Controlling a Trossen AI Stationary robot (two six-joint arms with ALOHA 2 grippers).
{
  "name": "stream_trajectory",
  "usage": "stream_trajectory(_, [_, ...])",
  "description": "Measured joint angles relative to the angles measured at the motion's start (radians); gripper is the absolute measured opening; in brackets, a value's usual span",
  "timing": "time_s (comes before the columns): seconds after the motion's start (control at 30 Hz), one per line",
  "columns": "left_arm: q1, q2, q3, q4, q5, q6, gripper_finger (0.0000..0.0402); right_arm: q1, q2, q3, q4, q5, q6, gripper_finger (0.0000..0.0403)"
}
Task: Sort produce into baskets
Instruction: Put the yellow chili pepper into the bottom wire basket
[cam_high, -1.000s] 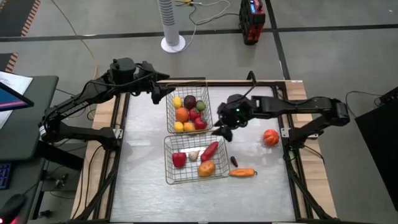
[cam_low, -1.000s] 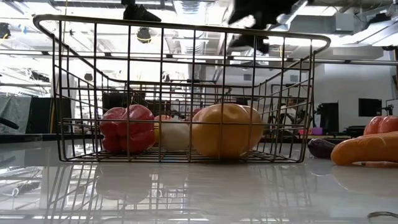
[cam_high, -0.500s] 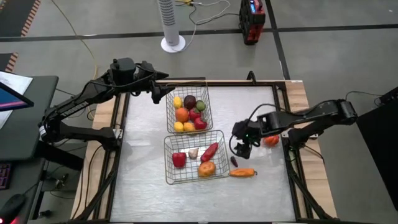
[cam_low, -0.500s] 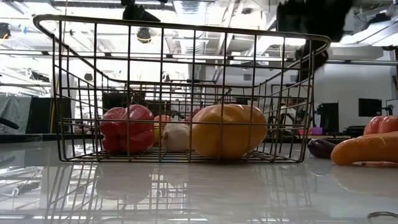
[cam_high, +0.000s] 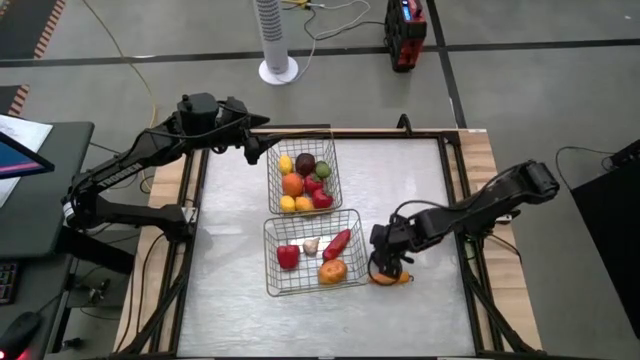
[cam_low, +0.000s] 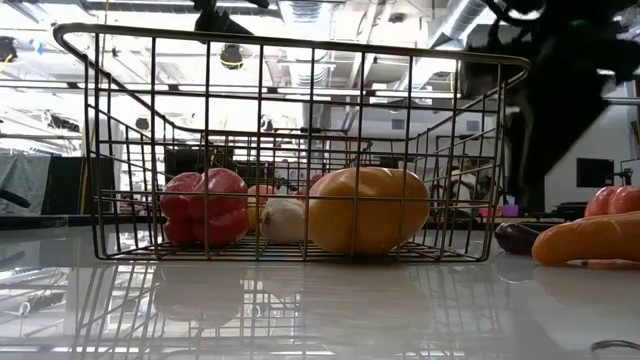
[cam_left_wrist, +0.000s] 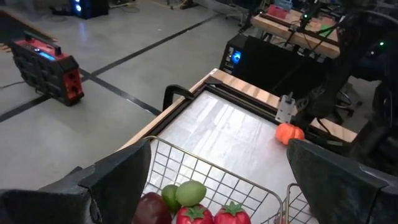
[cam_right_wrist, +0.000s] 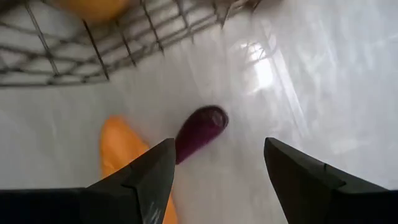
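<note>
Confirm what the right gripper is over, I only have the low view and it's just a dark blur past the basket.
Observer: The right gripper stands open above a small dark purple piece on the table.
Operator: Carrot near it?
Observer: Yes, the carrot lies right beside the purple piece.
Operator: Left arm?
Observer: The left gripper is open at the far basket, holding nothing.

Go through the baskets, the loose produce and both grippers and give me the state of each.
Far basket: holds fruit.
Near basket: holds vegetables.
Purple piece: loose on table.
Carrot: loose on table.
Right gripper: jaws open above purple piece.
Left gripper: jaws open, at far basket's edge.
</note>
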Motion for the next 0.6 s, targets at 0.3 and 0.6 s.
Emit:
stream_trajectory(0.3, [0.0,0.0,0.0,-0.011,0.001,-0.008,0.0363,0.018,0.128,0.0,0.122,0.011,0.016,0.0274])
stream_trajectory(0.6, [0.0,0.0,0.0,-0.013,0.015,-0.003,0.0363,0.019,0.175,0.005,0.136,0.07,0.04,0.0254])
